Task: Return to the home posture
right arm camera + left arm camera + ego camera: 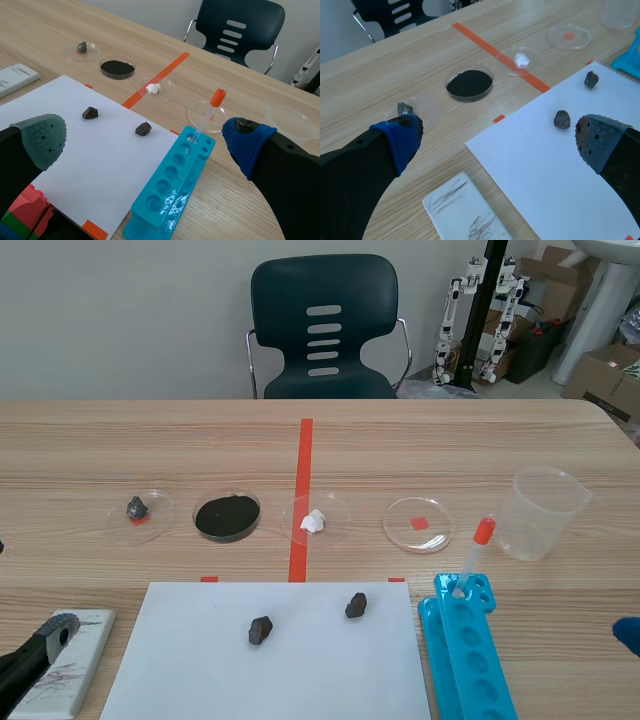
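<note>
My left gripper [497, 142] stands open and empty, low over the table's near left. Its fingers straddle the corner of a white paper sheet [560, 170] and a white streaked tile [465, 212]. In the scene view only one left finger [35, 648] shows, by the tile [70, 660]. My right gripper [145, 142] is also open and holds nothing. It hangs over the near right, to the right of the sheet [85, 150] and a blue tube rack [172, 190]. Its blue pad [628, 635] peeks in at the scene's right edge.
Two dark stones [260, 630] [356, 605] lie on the sheet. Behind it stands a row of dishes: grey stone [137, 508], black powder [227, 516], white lump [314, 521], one empty [418, 523]. A clear beaker [545, 512] and an orange-capped dropper [473, 558] in the rack [465, 650] stand right.
</note>
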